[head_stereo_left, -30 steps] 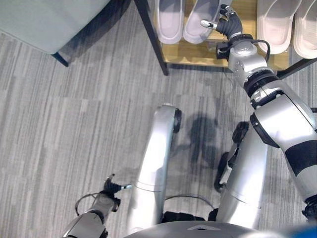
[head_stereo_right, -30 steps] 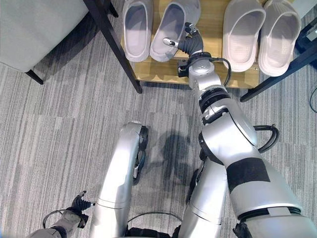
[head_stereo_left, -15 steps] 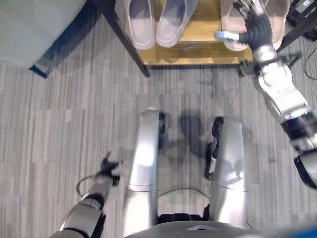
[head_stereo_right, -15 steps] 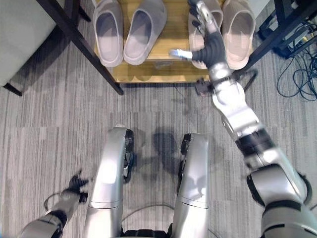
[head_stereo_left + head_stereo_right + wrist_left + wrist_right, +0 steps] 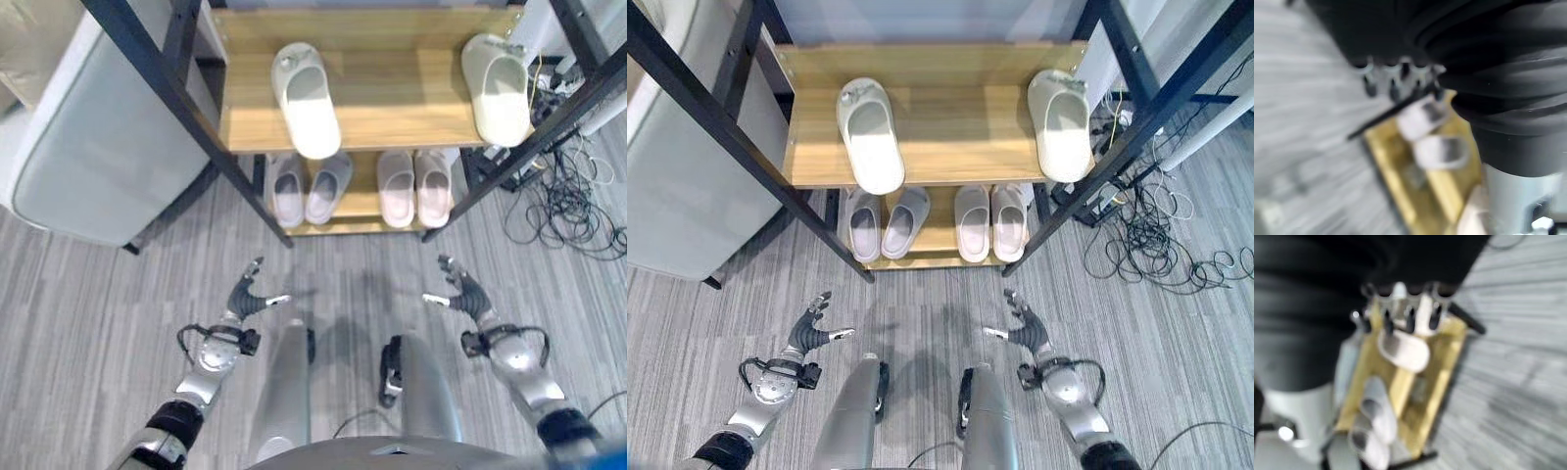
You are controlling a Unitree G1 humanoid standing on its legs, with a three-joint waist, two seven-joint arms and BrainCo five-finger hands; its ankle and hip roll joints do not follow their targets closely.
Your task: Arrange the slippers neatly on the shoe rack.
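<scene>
The shoe rack has a wooden upper shelf (image 5: 392, 98) and a lower shelf (image 5: 936, 257). On the upper shelf lie two white slippers, toes toward me and far apart: one to the left (image 5: 306, 98), one at the right end (image 5: 497, 88). The lower shelf holds a grey pair (image 5: 287, 188) (image 5: 328, 186) and a pale pink pair (image 5: 396, 188) (image 5: 432, 186), side by side. My left hand (image 5: 250, 294) and right hand (image 5: 460, 292) hover open over the carpet in front of the rack, holding nothing. The right wrist view shows straight fingers (image 5: 1396, 316) pointing at the rack.
A grey upholstered piece of furniture (image 5: 98, 166) stands just left of the rack. Black rack posts (image 5: 186, 108) (image 5: 563, 93) slant down on both sides. Loose cables (image 5: 573, 211) lie on the carpet to the right.
The camera has pulled back, so more of the rack now shows. My right hand has come away from the lower-shelf slippers to the floor side. My left hand has risen forward.
</scene>
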